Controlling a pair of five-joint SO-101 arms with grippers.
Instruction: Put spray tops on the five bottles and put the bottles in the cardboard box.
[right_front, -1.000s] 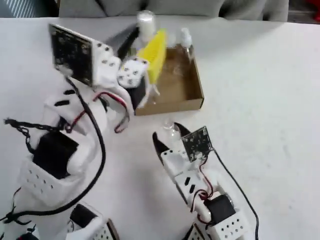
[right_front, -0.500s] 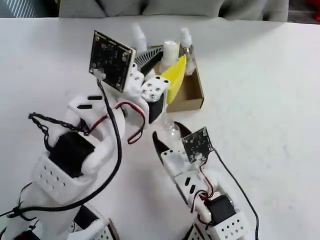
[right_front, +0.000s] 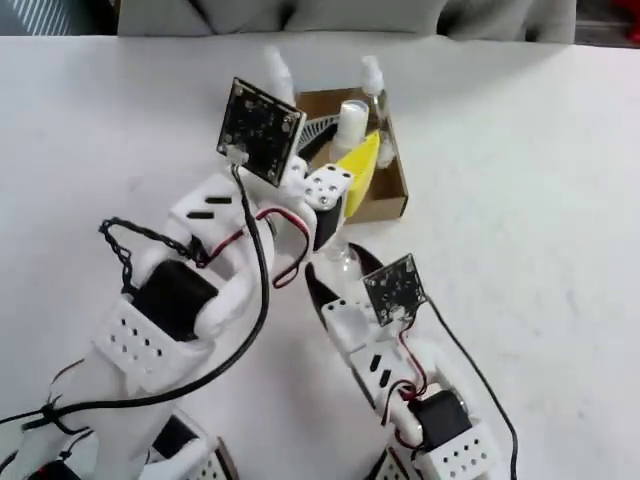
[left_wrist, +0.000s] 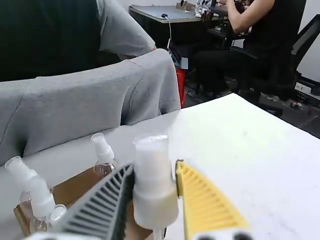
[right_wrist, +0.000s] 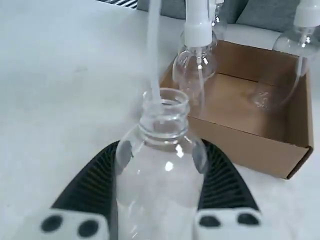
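Observation:
My right gripper (right_front: 343, 268) (right_wrist: 161, 167) is shut on a clear open-necked bottle (right_front: 344, 260) (right_wrist: 161, 165), which stands upright on the table just in front of the cardboard box (right_front: 388, 200) (right_wrist: 240, 142). Above it, my left gripper (right_front: 345, 155) (left_wrist: 152, 172) is shut on a white spray top (right_front: 352, 115) (left_wrist: 151, 185) between its grey and yellow jaws. The top's thin dip tube (right_wrist: 153, 50) hangs down to the bottle's mouth. Capped bottles (right_front: 372, 78) (left_wrist: 102, 156) (right_wrist: 197, 60) stand in the box.
The left arm (right_front: 190, 290) stretches across the table's left half, with its wrist over the box's near edge. A grey padded chair back (left_wrist: 75, 105) lies beyond the table's far edge. White table surface (right_front: 520, 180) spreads to the right of the box.
The left arm has swung right and nearer with the spray top, from the box's far left corner to above the held bottle. The right arm has kept still.

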